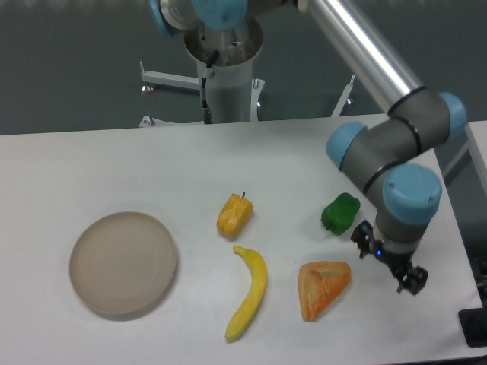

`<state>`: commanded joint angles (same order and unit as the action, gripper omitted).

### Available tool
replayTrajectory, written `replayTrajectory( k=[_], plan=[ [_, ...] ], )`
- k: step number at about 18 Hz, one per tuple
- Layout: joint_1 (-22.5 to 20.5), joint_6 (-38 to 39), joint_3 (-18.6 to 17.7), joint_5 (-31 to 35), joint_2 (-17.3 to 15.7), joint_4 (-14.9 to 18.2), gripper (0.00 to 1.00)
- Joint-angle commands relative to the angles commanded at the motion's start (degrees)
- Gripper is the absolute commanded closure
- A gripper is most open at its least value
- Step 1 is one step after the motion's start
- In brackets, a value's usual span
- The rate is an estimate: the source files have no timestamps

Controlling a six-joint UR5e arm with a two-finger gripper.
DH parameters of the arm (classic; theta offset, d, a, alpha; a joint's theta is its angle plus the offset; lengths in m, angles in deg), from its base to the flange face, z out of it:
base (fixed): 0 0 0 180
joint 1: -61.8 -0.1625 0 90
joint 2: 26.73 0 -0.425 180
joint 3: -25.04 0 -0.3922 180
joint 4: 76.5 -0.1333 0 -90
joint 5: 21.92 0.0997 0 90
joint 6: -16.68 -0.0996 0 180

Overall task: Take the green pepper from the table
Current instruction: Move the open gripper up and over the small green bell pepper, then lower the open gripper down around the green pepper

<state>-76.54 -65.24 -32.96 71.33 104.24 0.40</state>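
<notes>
While gripper (386, 264) hovers: 1 green pepper (340, 214), 1 banana (249, 293).

The green pepper (340, 214) sits on the white table (114, 160) with open room on its left and behind it. The arm's wrist (396, 163) hangs close over its right side and blocks that way in. The gripper (388, 262) is just to the right and a bit nearer. In front of the pepper lies an orange wedge (323, 287), with a small gap between. The yellow-orange pepper (234, 215) and the banana (249, 292) lie farther left. The plate (123, 263) is well apart at the far left.
</notes>
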Motion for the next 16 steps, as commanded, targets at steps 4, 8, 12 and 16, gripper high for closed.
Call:
replayTrajectory(
  k=[4,8,12,16],
  plan=[
    [-1.94,0.0,-2.64,-0.18,-2.03,1.94,0.0],
    [-3.69,0.17,-8.52,-1.31,-5.36,1.94,0.0],
    [-6.15,1.05,-13.01,-6.24,-7.73,1.77,0.0],
    [-6.07,1.84,-14.25,-6.42,-8.0,0.89,0.0]
  ],
)
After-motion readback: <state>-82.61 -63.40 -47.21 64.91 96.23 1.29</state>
